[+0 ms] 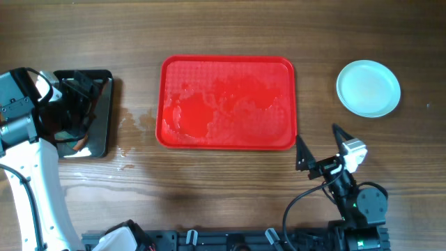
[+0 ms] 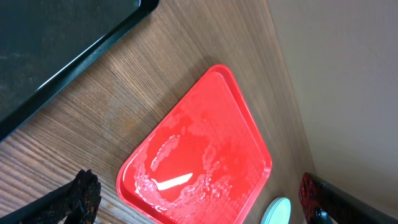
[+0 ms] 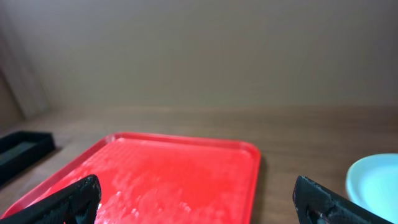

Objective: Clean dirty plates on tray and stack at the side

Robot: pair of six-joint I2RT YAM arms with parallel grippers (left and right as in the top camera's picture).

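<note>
Risk check: tray bare, plates off to the side

Water is the main hazard. The tray [image 1: 265, 70] lies mid-table with no plate on it, but a wet film [image 1: 202, 115] covers much of its floor, and small puddles [image 1: 136, 125] sit on the table [image 1: 209, 28] just beside its left edge. The plates [image 1: 368, 88] rest on the bare table, well right of the tray. From above only one pale disc shows, so whether all three are stacked there cannot be told. If one is missing, the task would be called done too early.

The right gripper [image 1: 317, 132] stands wide and holds nothing, near the tray's lower right corner and below the plates. A careless swing toward the far side could clip the stack and slide it, since wet plates probably grip poorly on each other.

The left gripper [image 1: 78, 110] is also spread wide, over the black tray [image 1: 104, 104] at the far left. What lies beneath it is too dark to tell. Dragging that arm back across the puddles could smear water farther over the table.
</note>
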